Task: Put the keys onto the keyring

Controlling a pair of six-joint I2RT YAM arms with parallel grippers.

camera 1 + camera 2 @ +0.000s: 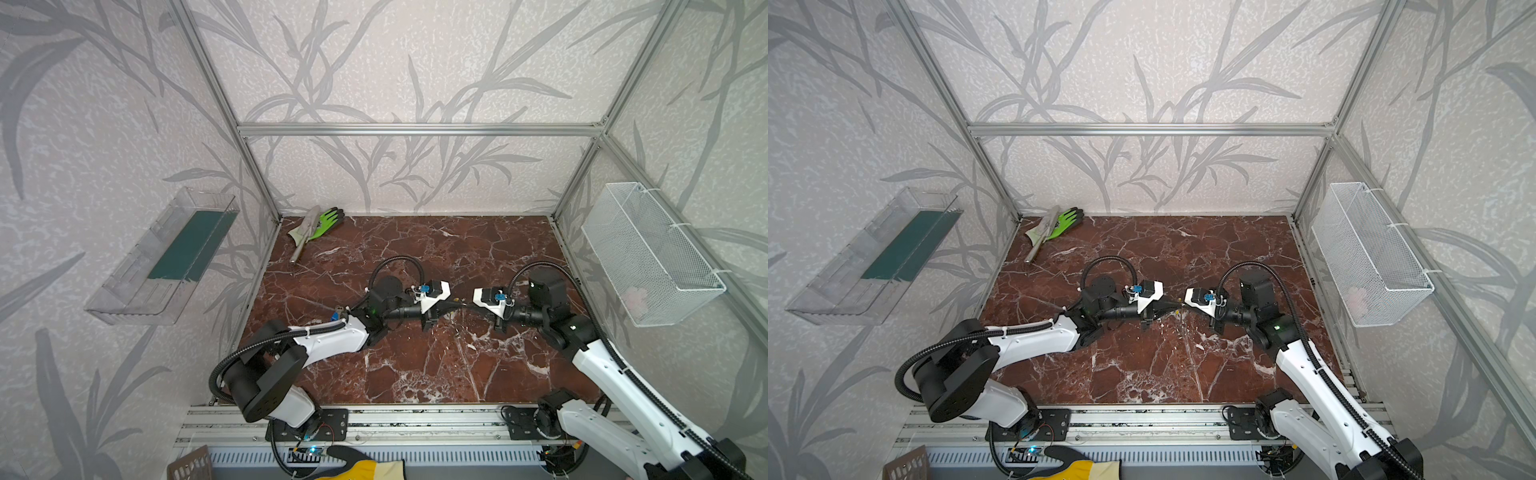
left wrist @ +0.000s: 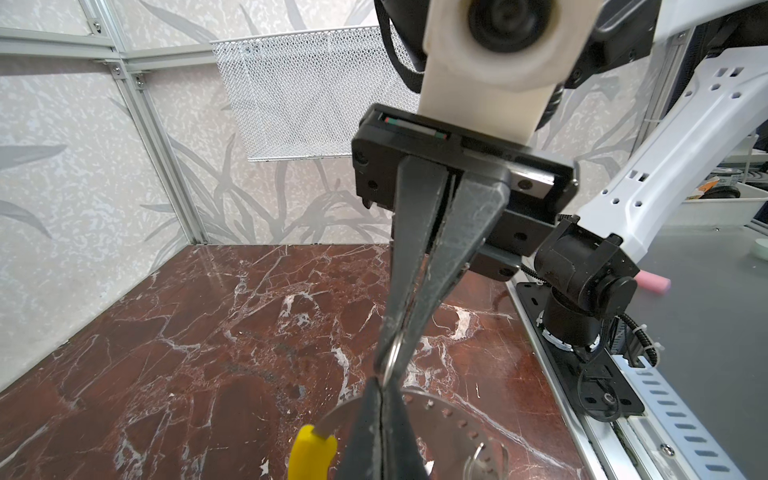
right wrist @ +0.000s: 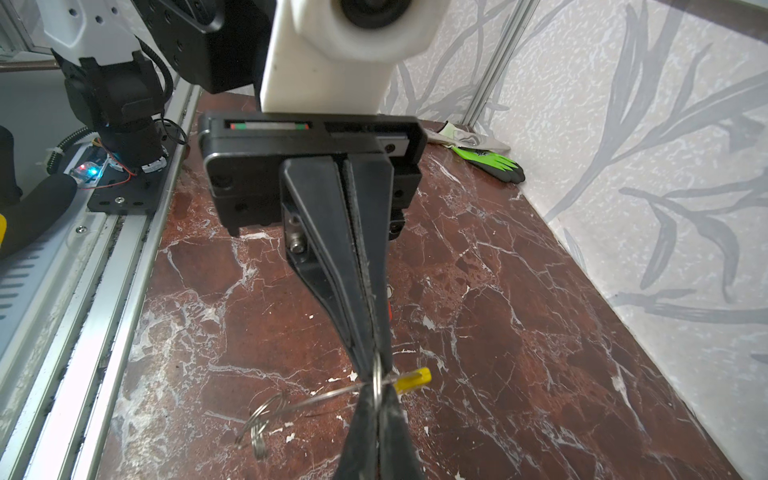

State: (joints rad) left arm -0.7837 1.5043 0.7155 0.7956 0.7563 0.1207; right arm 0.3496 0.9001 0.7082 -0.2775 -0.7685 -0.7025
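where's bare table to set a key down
Free: far half, from the glove to the basket wall; near strip before the front rail. Crowded: middle, where left gripper and right gripper meet at the keyring.

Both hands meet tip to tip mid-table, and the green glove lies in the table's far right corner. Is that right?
No: the green glove lies in the table's far left corner, as both top views show. The left hand and right hand do meet tip to tip mid-table.

Keyring point(image 2: 449, 415) — cut off at frame edge, middle hidden behind left gripper point(image 2: 381, 386); too small in both top views.
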